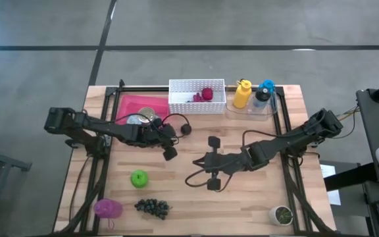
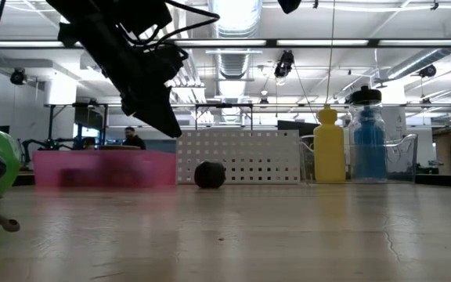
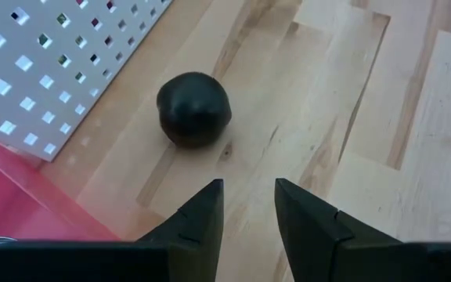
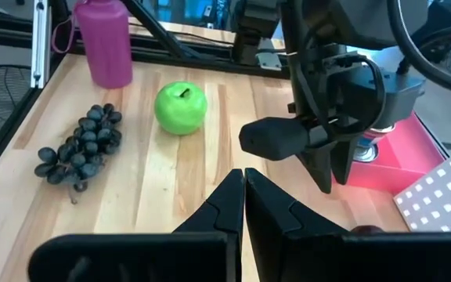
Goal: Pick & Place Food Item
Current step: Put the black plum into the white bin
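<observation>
When viewed from overhead and read from the lower edge upward: on the wooden surface [image 1: 242, 197], at lower right, a small potted plant [image 1: 281, 214]; at lower left, a pink bottle [image 1: 107, 209] standing upright, with a bunch of dark grapes [image 1: 152, 207] just beside it toward the centre. Slightly higher, left of centre, a green apple [image 1: 139, 178], standing alone and apart from both arms. At mid-frame, reaching in from the right edge, the right gripper [image 1: 206, 161], fingers [image 4: 229, 200] pressed together on nothing, hovering above bare wood and aimed toward the apple and grapes. Above that, reaching in from the left edge, the left gripper [image 3: 249, 196], pointed down, fingers [image 3: 202, 211] slightly apart and empty. Just beyond those fingertips, a dark round fruit [image 3: 194, 106], resting on the wood, untouched, just right of the left gripper in the overhead frame and close below the lower left corner of the white perforated basket [image 1: 183, 105]. Left of the basket, a pink tray [image 1: 127, 104] partly under the left arm. Inside the basket, toward its right half, something reddish-purple [image 1: 206, 93], too small to identify. Farthest right along the upper edge, a yellow bottle [image 1: 242, 93] and a blue bottle [image 1: 264, 92], upright and side by side in a clear tray [image 1: 249, 113].
</observation>
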You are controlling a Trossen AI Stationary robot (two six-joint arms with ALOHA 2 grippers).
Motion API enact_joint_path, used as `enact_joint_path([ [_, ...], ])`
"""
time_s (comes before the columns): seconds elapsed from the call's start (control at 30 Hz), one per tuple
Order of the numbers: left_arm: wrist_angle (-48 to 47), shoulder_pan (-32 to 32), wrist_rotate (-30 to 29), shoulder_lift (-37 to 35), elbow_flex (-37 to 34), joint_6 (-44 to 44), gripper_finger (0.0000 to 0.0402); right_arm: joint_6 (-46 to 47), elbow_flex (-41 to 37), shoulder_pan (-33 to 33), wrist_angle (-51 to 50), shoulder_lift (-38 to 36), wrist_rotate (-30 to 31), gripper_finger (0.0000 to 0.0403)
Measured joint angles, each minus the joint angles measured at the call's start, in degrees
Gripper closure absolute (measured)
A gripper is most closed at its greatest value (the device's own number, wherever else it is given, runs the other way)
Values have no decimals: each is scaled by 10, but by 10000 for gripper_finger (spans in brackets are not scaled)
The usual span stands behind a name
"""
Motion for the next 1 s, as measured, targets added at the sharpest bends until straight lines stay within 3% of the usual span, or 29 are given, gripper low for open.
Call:
enact_joint_path([
  [0.5, 7, 4, 14, 2, 1, -3, 275, -6, 0, 0, 7, 0, 0, 394],
  [1.0, 52, 19, 4, 2, 1, -30, 144, -6, 1, 0, 16, -1, -2, 394],
])
